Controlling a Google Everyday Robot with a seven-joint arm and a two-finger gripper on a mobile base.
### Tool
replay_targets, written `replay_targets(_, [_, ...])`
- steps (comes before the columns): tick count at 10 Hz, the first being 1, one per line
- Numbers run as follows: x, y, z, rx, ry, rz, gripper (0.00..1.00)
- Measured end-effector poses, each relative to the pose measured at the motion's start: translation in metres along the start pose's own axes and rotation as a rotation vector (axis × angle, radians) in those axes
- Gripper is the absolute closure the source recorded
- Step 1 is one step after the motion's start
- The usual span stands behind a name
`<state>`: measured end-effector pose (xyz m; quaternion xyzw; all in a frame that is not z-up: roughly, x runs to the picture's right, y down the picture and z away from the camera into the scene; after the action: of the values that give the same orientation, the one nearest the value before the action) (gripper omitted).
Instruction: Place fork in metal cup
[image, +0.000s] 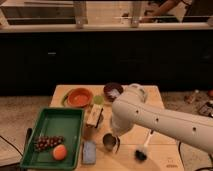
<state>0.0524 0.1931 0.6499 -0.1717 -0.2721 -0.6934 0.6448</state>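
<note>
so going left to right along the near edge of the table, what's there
green tray → blue-grey pad → metal cup, with the gripper just to the right of it → dark-headed brush

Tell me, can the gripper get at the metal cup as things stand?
Probably yes. The gripper hangs close by the right side of the metal cup, and nothing seems to stand between them.
</note>
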Motion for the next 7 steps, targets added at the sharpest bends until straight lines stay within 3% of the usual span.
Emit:
replay_targets(4, [-0.002, -0.012, 0.018, 0.056, -0.059, 0.021, 1.00])
replay_targets(7, [-0.006, -0.021, 0.030, 0.066, -0.097, 0.025, 1.00])
